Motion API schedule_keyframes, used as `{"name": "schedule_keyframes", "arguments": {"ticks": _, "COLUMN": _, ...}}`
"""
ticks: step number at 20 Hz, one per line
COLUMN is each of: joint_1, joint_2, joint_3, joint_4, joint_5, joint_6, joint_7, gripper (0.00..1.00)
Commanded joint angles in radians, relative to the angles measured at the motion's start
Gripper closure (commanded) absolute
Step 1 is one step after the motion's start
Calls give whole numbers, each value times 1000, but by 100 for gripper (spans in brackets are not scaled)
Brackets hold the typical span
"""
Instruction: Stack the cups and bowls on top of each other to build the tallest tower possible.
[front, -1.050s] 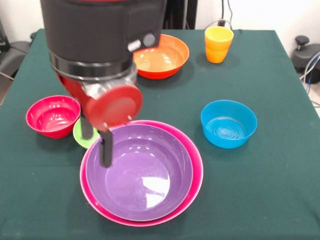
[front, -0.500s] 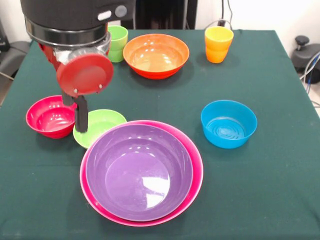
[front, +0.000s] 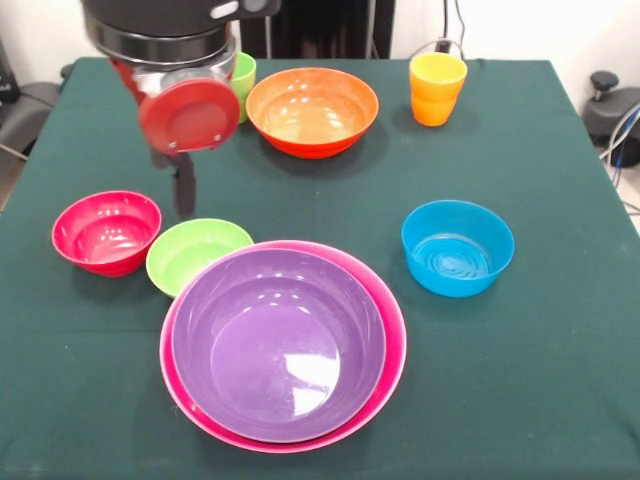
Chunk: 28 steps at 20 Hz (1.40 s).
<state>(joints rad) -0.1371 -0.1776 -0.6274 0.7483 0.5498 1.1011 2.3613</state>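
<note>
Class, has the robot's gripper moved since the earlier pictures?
Yes. The gripper has risen and drawn back from the nested glossy purple bowl, toward the table's far side.

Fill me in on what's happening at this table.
The robot arm is stacking bowls and cups into a tower. So far only a purple bowl sits nested in the pink bowl. The gripper hangs over the table above the red bowl and the small green bowl, holding nothing. The blue bowl, orange bowl, orange cup and green cup stand loose on the green cloth.
</note>
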Motion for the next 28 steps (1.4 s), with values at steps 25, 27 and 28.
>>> {"name": "schedule_keyframes", "arguments": {"ticks": 25, "joint_1": 144, "joint_2": -167, "joint_3": 71, "joint_4": 596, "joint_5": -35, "joint_6": -289, "joint_7": 146, "gripper": 0}}
{"name": "schedule_keyframes", "arguments": {"ticks": 27, "joint_1": 145, "joint_2": -165, "joint_3": 71, "joint_4": 611, "joint_5": -25, "joint_6": -301, "joint_7": 170, "gripper": 0}}
{"name": "schedule_keyframes", "arguments": {"ticks": 28, "joint_1": 152, "joint_2": -163, "joint_3": 66, "joint_4": 617, "joint_5": -17, "joint_6": -296, "joint_7": 195, "gripper": 0}}
